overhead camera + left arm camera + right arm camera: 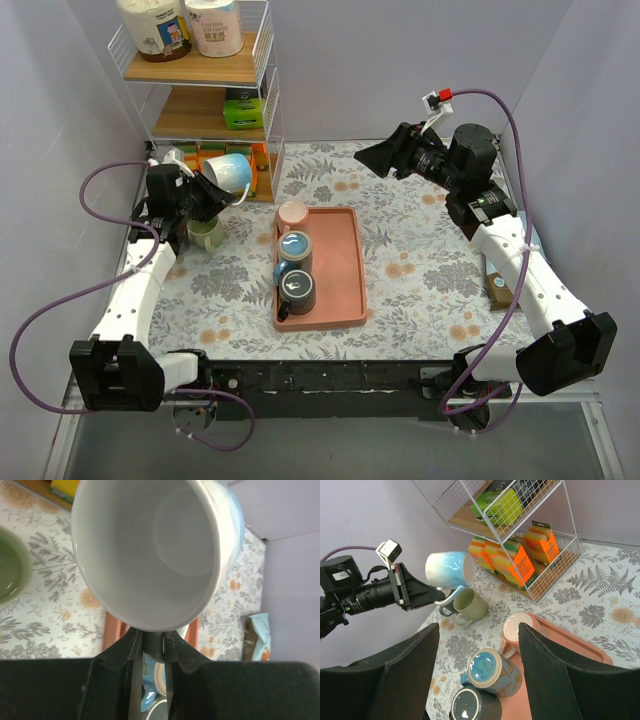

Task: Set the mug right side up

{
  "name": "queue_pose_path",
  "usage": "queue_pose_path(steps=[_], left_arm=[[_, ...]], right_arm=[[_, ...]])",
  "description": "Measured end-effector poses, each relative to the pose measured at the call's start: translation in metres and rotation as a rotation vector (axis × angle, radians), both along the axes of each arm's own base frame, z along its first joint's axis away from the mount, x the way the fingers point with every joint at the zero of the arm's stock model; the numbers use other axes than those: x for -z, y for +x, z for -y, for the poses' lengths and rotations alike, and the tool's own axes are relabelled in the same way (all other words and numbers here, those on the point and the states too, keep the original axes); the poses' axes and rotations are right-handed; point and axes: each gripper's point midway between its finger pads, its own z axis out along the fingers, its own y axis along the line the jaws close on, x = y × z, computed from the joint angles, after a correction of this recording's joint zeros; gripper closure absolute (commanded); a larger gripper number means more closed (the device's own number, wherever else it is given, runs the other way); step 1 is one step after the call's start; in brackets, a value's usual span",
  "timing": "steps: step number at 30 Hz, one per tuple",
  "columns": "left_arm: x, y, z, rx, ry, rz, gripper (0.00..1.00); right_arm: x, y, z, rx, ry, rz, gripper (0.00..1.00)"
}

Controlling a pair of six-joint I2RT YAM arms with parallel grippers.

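The mug (228, 170) hangs in the air before the wire shelf (265, 90), above a green mug (205, 233) standing on the surface (420, 270); its long axis runs roughly level, white mouth facing back at the left wrist, blue base pointing away; the left gripper (150, 645) has its jaws clamped on what looks like the handle, underneath; the right gripper (378, 157) hovers well apart, jaws spread, holding nothing.

We are seeing a pink tray (342, 272) carrying three mugs (295, 246) in a row, a green mug (206, 234) sitting on floral cloth (420, 280), a wire shelf (200, 115) standing behind.
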Motion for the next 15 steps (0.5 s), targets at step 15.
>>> queue_pose_path(steps=[15], left_arm=[[0.063,0.018,-0.012,0.016,0.136,-0.178,1.00]], right_arm=[[0.001,0.000,0.001,-0.005,0.014,-0.023,0.29]])
